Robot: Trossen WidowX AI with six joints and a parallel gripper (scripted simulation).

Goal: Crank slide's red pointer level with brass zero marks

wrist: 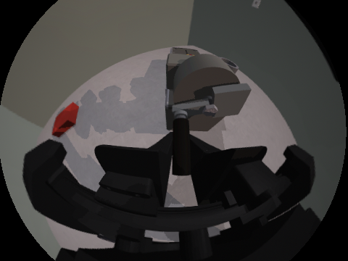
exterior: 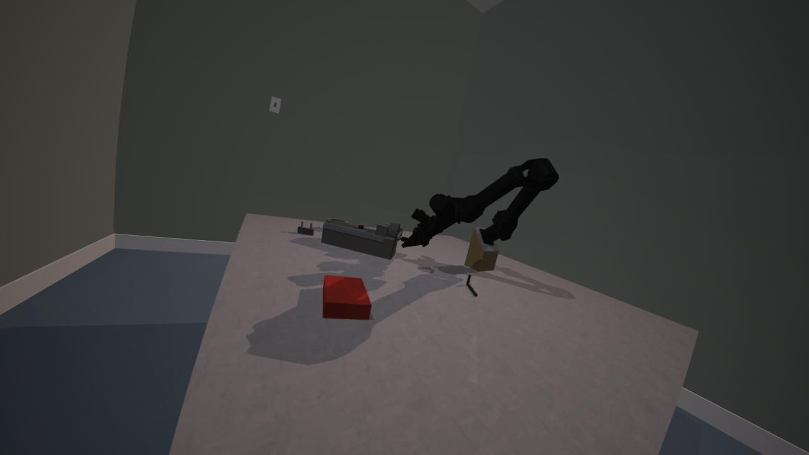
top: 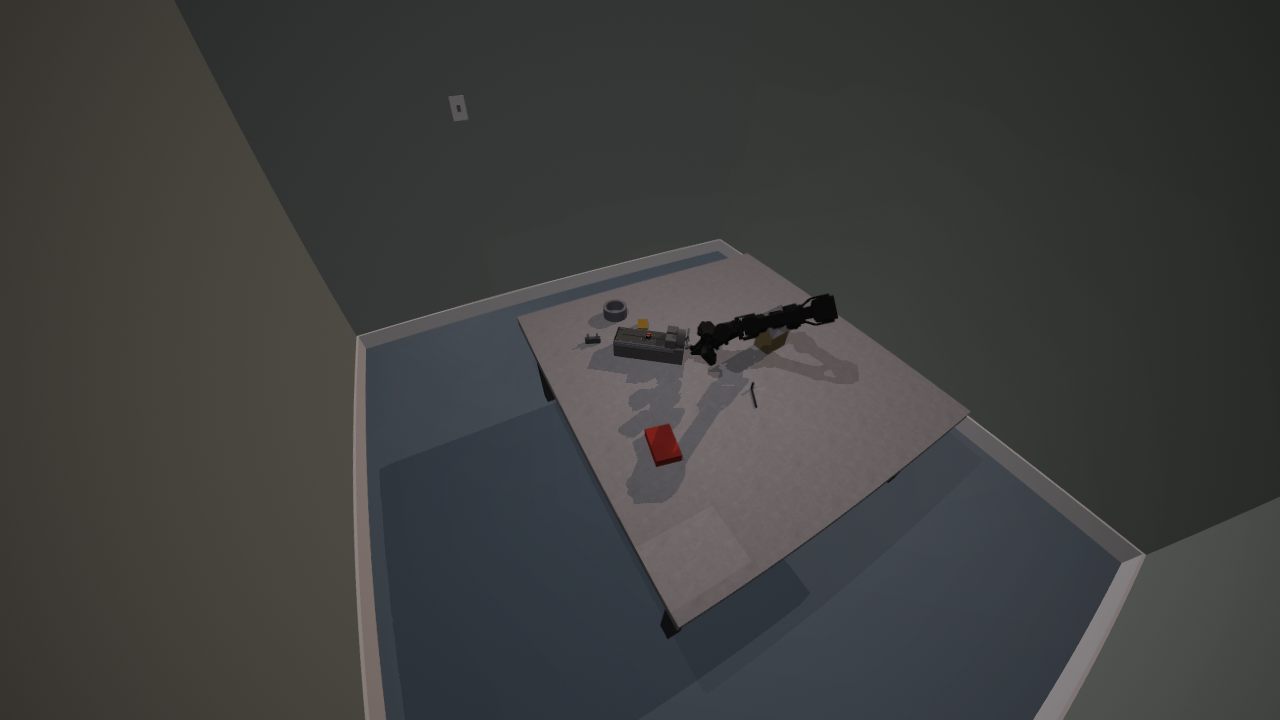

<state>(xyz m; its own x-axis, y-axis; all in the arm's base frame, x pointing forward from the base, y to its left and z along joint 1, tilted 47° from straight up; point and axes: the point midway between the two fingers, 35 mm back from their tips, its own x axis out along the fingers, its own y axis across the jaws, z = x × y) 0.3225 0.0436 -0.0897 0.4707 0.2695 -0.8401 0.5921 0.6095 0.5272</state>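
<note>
The machine (top: pixel 646 351) (exterior: pixel 356 240) (wrist: pixel 175 59) is a long grey box with a slide on top. Its crank arm (wrist: pixel 192 105) is at the end facing the robot, with a dark round handle (wrist: pixel 181 145) sticking out toward the wrist camera. My gripper (top: pixel 694 351) (exterior: pixel 404 243) (wrist: pixel 178 135) is shut on the crank handle, one finger on each side. The slide's pointer shows only as a tiny reddish-orange spot on the machine top in the top and exterior views. The brass zero marks are too small to tell apart, so whether they are level cannot be told.
A red block (top: pixel 663 445) (exterior: pixel 346 297) (wrist: pixel 66 119) lies on the table (top: pixel 832 447) (exterior: pixel 452 362). A grey ring (top: pixel 614 310), a yellow block (top: pixel 642 323) and a small two-pin part (top: pixel 592 339) (exterior: pixel 305 230) are around the machine. A black bent rod (top: pixel 753 394) (exterior: pixel 469 286) lies near the arm's base.
</note>
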